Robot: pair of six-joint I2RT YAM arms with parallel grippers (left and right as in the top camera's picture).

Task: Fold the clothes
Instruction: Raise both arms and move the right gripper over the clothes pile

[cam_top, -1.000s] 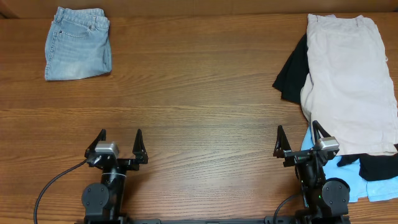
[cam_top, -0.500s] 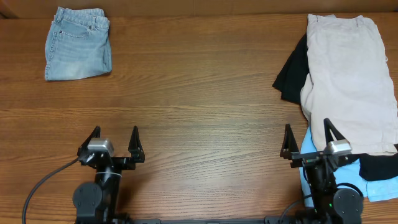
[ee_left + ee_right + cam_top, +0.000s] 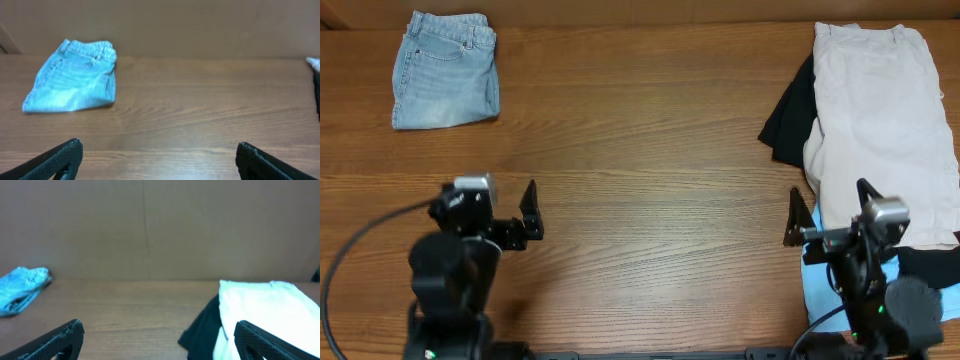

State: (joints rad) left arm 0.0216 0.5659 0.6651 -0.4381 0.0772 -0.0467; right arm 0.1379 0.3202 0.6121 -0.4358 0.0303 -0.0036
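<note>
At the near edge of the bench [image 3: 640, 150], the left hand [image 3: 488, 208] is wide open and holds nothing. In front of it there is only bare wood, and far off, at the back left corner, lie the jeans [image 3: 445, 70], already folded.

The right hand [image 3: 832, 205] is also wide open and empty. It hovers at the near end of the pile. The cream shorts [image 3: 880, 120] lie on top and reach toward the back edge. A black garment [image 3: 788, 120] comes out under their left side, and a pale-blue garment [image 3: 815, 285] lies under the arm itself.

I think the danger is a grasp through several layers. If the fingers close deep, the black garment may come along with the shorts. The blue cloth may catch on the arm. The left hand is well apart from the pile, so a pull by one hand could crumple the shorts.
</note>
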